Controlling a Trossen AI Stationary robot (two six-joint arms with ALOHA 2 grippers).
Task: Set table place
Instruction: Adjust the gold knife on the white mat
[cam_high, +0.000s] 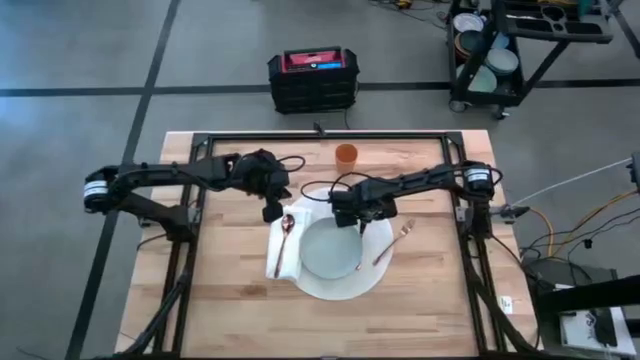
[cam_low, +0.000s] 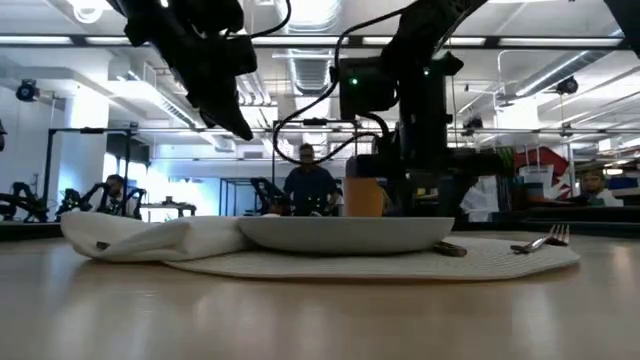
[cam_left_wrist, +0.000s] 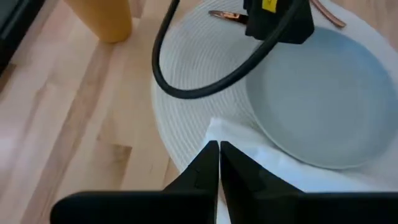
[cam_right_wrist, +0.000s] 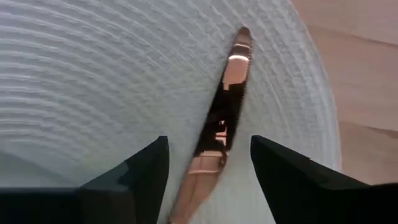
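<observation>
Right claw (cam_right_wrist: 208, 171) was spread wide over a copper knife (cam_right_wrist: 225, 118) at the place (cam_high: 375, 275)'s 1 o'clock edge on the table (cam_high: 230, 310); we saw the left claw (cam_left_wrist: 219, 163) pinched together near its 10 o'clock.

My high camera looks straight down on the whole table (cam_high: 240, 300) from well above. The low one sits at tabletop height, looking level across the plate (cam_low: 345, 233) into the room. My left wrist camera looks down on that same plate (cam_left_wrist: 329, 93) from close — the right wrist camera is closer still, over the white mat (cam_right_wrist: 93, 81), which all four views share.
</observation>
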